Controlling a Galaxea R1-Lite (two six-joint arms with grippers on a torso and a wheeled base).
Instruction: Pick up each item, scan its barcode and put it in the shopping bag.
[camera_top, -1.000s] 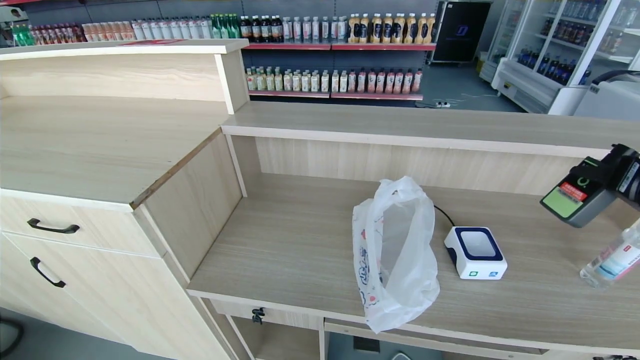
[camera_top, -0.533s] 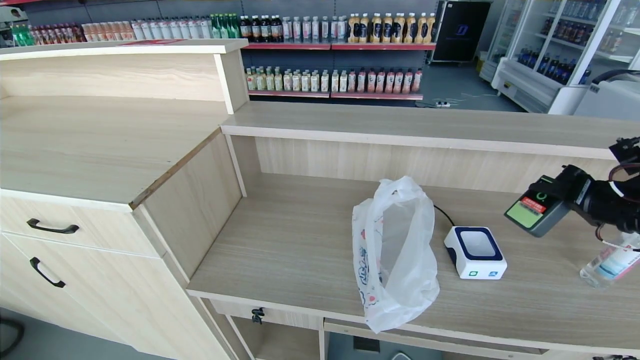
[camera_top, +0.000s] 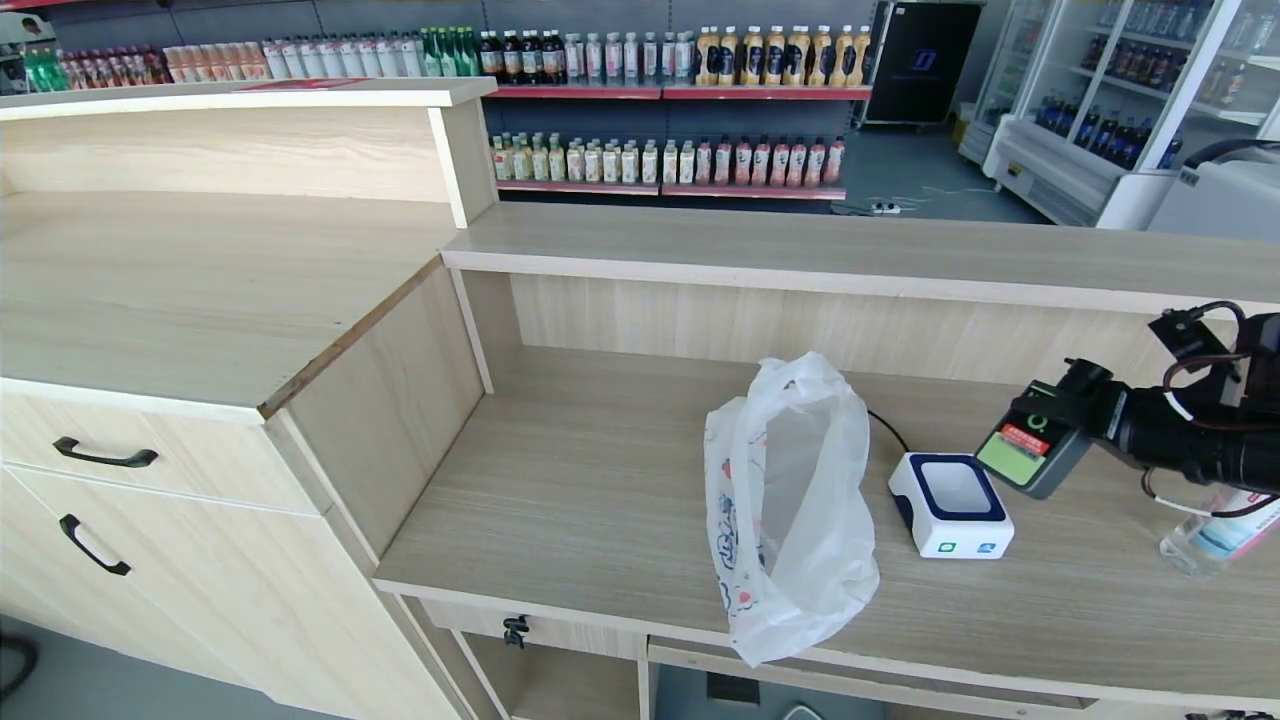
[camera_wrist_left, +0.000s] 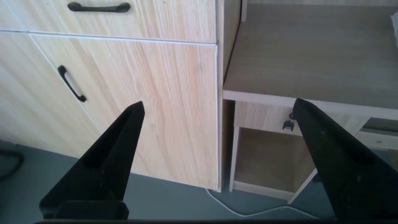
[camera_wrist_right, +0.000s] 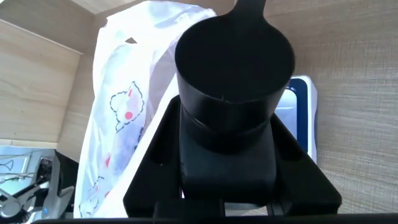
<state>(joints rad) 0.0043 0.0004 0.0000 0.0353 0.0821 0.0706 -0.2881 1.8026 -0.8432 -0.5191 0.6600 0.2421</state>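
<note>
Up above desk height, off the left end of the desk (camera_top: 600, 500), the left hand (camera_wrist_left: 217, 102) hangs over the floor with its two dark fingers spread wide and nothing between them.

Near the desk's front edge stands a thin white shopping bag (camera_top: 800, 540) with its mouth gaping upward and a small printed pattern down one side. Just to its right sits the white scanner (camera_top: 950, 505) with a dark blue rim, close to the bag, and a black cable (camera_top: 885, 425) runs out from behind it. Further right, at the edge of sight, is a clear bottle (camera_top: 1215, 540) with a blue and white label, partly behind the right arm.

The right hand (camera_top: 1080, 400) is clamped on a dark box (camera_top: 1025, 460) with a green face and a red sticker. It holds the box tilted in the air, just above and right of the scanner.

Behind runs the raised back ledge (camera_top: 850, 250). Beyond it are shelves of drinks (camera_top: 660, 70) and glass-door fridges (camera_top: 1100, 100).
</note>
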